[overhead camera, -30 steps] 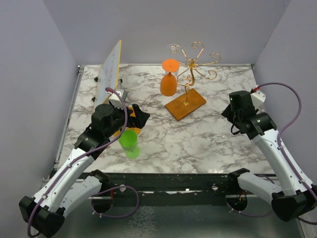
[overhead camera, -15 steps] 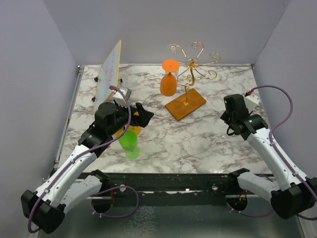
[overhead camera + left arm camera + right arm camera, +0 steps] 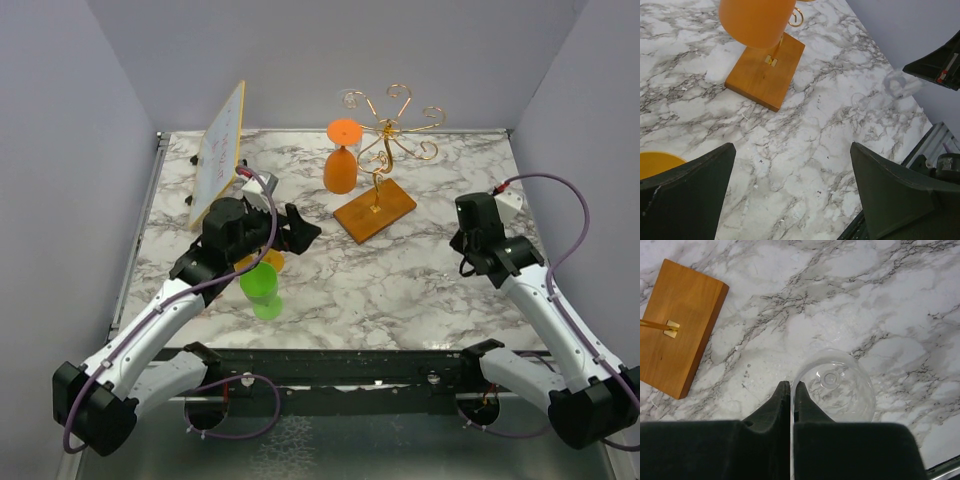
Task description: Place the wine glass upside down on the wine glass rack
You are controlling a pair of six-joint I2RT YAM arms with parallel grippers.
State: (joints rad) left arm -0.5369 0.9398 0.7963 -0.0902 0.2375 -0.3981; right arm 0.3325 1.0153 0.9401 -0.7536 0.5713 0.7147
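Note:
A clear wine glass (image 3: 835,387) stands upright on the marble, seen from above in the right wrist view. My right gripper (image 3: 791,387) is shut on its rim, one finger inside the bowl and one outside. In the top view the right gripper (image 3: 470,250) hides the glass. The left wrist view shows it faintly (image 3: 897,85). The wine glass rack (image 3: 385,130), gold wire on a wooden base (image 3: 375,210), stands at the back centre. An orange glass (image 3: 341,160) hangs upside down on it. My left gripper (image 3: 300,232) is open and empty, left of the base (image 3: 765,70).
A green glass (image 3: 262,288) stands near the front left, beside a yellow one (image 3: 262,262) under the left arm. A tilted whiteboard (image 3: 220,150) stands at the back left. Grey walls close in the table on three sides.
The right gripper has closed on the clear glass's rim. The left arm has moved slightly right, toward the rack's base.

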